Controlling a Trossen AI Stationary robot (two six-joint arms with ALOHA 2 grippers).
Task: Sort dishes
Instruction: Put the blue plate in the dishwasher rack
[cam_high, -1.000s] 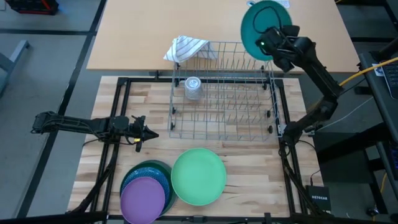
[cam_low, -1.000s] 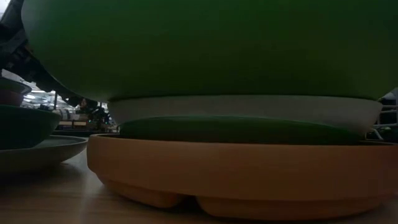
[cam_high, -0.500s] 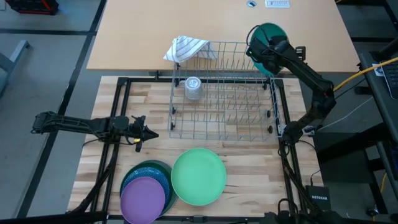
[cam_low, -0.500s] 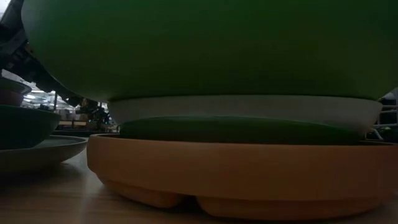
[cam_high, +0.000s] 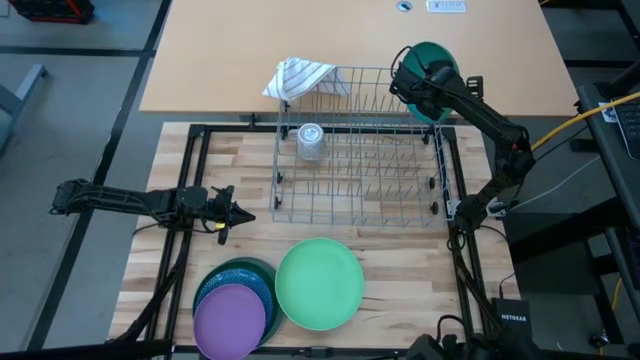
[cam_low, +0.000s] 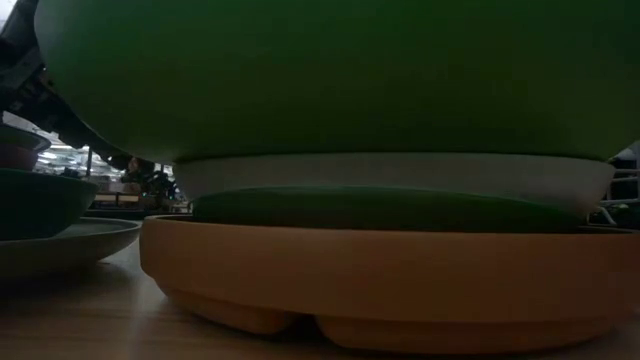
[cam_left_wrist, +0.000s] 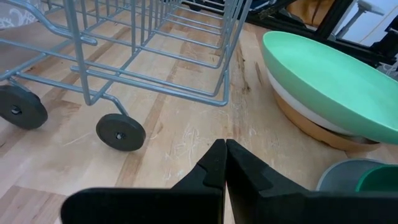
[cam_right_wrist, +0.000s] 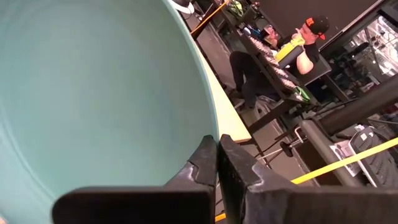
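My right gripper (cam_high: 412, 80) is shut on a teal plate (cam_high: 440, 53), which it holds over the far right corner of the wire rack (cam_high: 360, 150). In the right wrist view the plate (cam_right_wrist: 93, 93) fills most of the picture. Near the table's front edge a light green plate (cam_high: 320, 283) tops a stack of white (cam_low: 390, 172), dark green (cam_low: 390, 210) and tan (cam_low: 380, 270) dishes. Beside it a purple plate (cam_high: 232, 318) lies on blue and teal ones. My left gripper (cam_high: 240, 214) waits shut at the table's left, low over the wood. My right gripper pinches the teal plate's rim (cam_right_wrist: 209, 124) between its two fingers. The plate is lifted clear and tilted steeply, nearly on edge, above the rack's far right corner.
A small clear glass (cam_high: 311, 140) stands inside the rack at its far left. A striped white cloth (cam_high: 300, 77) hangs over the rack's far left corner. Bare wood lies between the rack and the two stacks. People sit at desks (cam_right_wrist: 280, 43) beyond the table.
My right gripper has come down and moved toward the rack's far right corner, rolling as it went. The teal plate, first seen as a full disc facing up, has tipped toward its edge and now sits lower, partly behind the gripper.
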